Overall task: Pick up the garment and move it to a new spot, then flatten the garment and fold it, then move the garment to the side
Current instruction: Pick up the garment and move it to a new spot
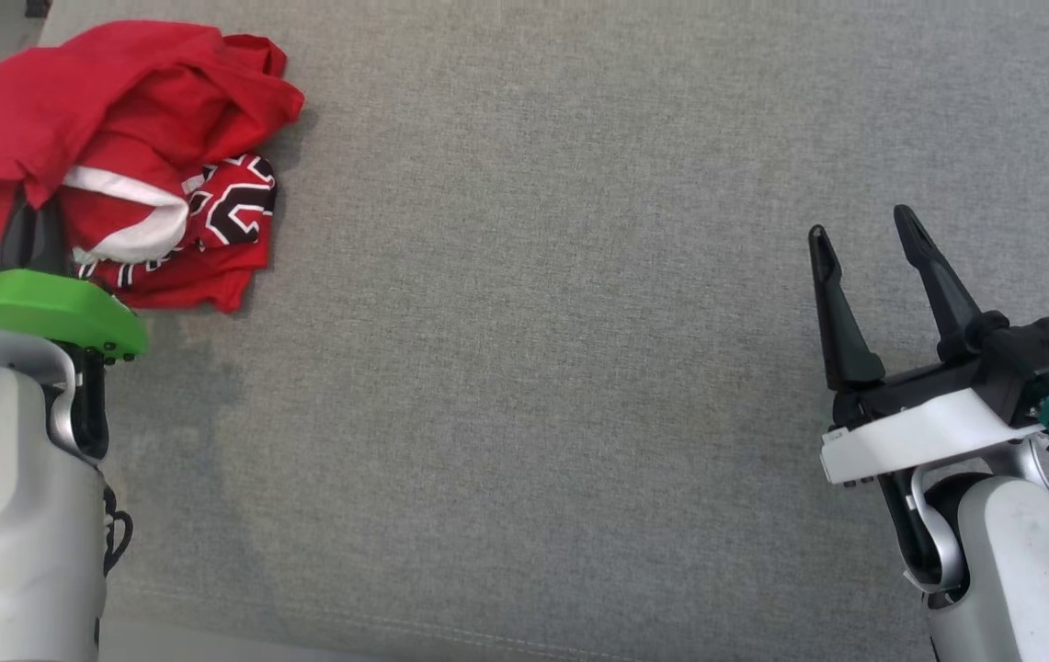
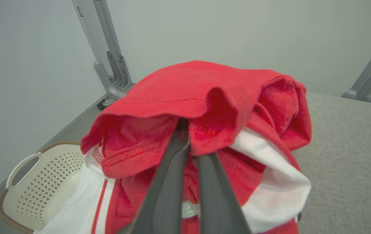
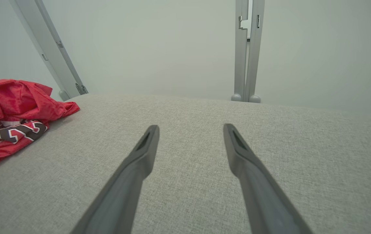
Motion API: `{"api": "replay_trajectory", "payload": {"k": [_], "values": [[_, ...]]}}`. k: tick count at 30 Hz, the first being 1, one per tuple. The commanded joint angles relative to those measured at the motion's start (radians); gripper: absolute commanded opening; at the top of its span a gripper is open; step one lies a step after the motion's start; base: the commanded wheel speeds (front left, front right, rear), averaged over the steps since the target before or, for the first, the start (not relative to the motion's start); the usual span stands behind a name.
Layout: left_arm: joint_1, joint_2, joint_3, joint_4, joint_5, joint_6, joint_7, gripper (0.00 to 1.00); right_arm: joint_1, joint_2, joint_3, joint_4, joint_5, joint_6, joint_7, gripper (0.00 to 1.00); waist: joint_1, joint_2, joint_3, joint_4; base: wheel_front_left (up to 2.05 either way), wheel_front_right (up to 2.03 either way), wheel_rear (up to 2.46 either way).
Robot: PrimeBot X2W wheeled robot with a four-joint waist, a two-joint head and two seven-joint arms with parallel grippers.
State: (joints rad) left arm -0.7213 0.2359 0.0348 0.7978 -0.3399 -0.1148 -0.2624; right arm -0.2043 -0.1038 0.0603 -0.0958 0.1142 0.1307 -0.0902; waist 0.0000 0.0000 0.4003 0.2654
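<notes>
Left pincer [image 2: 184, 130] clenched on red garment [image 1: 119, 119] hem. Right pincer [image 1: 862, 222] spread wide, empty, above grey fabric desk [image 1: 533, 368]. White basket [image 2: 42, 175] beside desk; pale wall [image 3: 172, 48] behind.

A grey woven cloth surface [image 1: 579, 368] spreads beneath and ahead of the right jaws. Beyond it, straight ahead of them, two upright metal posts [image 3: 247, 65] (side by side, round-footed) stand against a pale wall [image 3: 159, 48]. A slanted post [image 3: 50, 55] leans ahead-left. Below and left of the left jaws sits a cream perforated basket [image 2: 55, 175], its brown rim possibly wicker, on a grey floor [image 2: 76, 130].
</notes>
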Motion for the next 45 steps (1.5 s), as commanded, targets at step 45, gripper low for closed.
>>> {"api": "replay_trajectory", "payload": {"k": [45], "values": [[0.172, -0.181, -0.732, -0.389, 0.027, -0.017, 0.11, 0.04, 0.063, 0.054, 0.016, 0.099, 0.134, 0.0, -0.126, 1.0, 0.0, 0.0, -0.081, -0.515, 0.0, 0.0, 0.0]]}}
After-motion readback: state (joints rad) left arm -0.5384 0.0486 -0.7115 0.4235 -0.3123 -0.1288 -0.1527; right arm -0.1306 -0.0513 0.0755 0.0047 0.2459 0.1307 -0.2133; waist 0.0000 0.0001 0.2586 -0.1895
